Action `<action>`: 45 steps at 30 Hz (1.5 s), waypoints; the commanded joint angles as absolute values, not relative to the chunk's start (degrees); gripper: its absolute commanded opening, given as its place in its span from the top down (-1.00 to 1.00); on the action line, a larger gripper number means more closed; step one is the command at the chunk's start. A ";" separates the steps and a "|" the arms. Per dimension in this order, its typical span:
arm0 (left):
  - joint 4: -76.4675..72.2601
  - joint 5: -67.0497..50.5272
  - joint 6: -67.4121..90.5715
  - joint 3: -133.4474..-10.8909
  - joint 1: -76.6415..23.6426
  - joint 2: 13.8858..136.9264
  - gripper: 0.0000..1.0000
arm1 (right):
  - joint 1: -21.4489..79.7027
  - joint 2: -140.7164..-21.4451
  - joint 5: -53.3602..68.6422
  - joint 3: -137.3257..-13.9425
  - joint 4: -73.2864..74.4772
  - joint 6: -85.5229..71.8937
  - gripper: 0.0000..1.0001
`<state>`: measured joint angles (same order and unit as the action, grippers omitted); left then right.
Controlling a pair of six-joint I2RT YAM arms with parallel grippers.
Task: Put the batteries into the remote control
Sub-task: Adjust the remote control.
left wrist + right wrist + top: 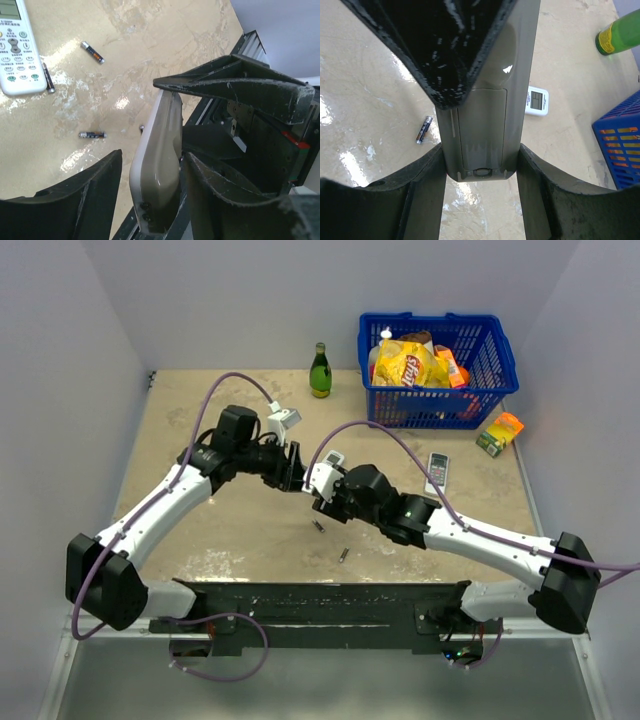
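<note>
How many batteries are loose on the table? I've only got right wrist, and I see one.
Observer: Left wrist shows four: a battery and a second battery in the open, a third battery lying along a white remote, and a fourth partly hidden behind our remote.
Operator: Left arm clamped on our remote yet?
Observer: Doesn't look like it. The left gripper straddles the remote control, with a gap showing on one side.
Operator: Other remotes to avoid?
Observer: Top view has a second white remote on the near side of the blue basket.
</note>
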<state>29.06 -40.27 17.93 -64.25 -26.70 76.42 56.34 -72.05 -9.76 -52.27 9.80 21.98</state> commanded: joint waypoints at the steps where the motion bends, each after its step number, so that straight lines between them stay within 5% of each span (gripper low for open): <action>1: 24.09 -40.61 21.09 -63.72 -26.81 74.80 -0.15 | 56.87 -71.10 -11.69 -54.23 7.82 22.94 1.00; 5: 22.68 -40.78 22.23 -63.55 -26.81 74.53 -0.04 | 57.04 -70.58 -11.78 -53.88 7.65 23.03 1.00; 12: 19.52 -41.22 23.73 -62.14 -26.72 72.87 1.00 | 57.13 -69.70 -11.16 -53.17 6.16 20.75 1.00; 16: 16.09 -38.59 24.26 -58.90 -26.81 68.74 1.00 | 57.13 -68.03 -8.53 -52.65 3.43 13.30 -0.12; 19: 11.53 -32.98 25.31 -55.30 -26.81 63.30 1.00 | 57.04 -66.80 -7.04 -53.00 2.81 7.59 -0.69; 22: 4.15 -26.04 27.59 -49.50 -26.72 55.92 1.00 | 56.87 -64.61 -6.07 -53.09 1.41 -0.48 -0.93; 34: -26.18 -14.06 30.24 -28.40 -26.89 38.23 1.00 | 56.08 -61.17 -14.93 -49.14 -9.83 -57.42 -0.96; 45: -32.78 -19.16 26.19 -26.37 -26.89 38.23 1.00 | 56.16 -68.20 -14.68 -48.78 -17.48 -81.11 -0.96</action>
<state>-24.93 -17.58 28.73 -26.35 -26.81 39.29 56.23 -66.32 -14.06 -48.82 -12.05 -68.90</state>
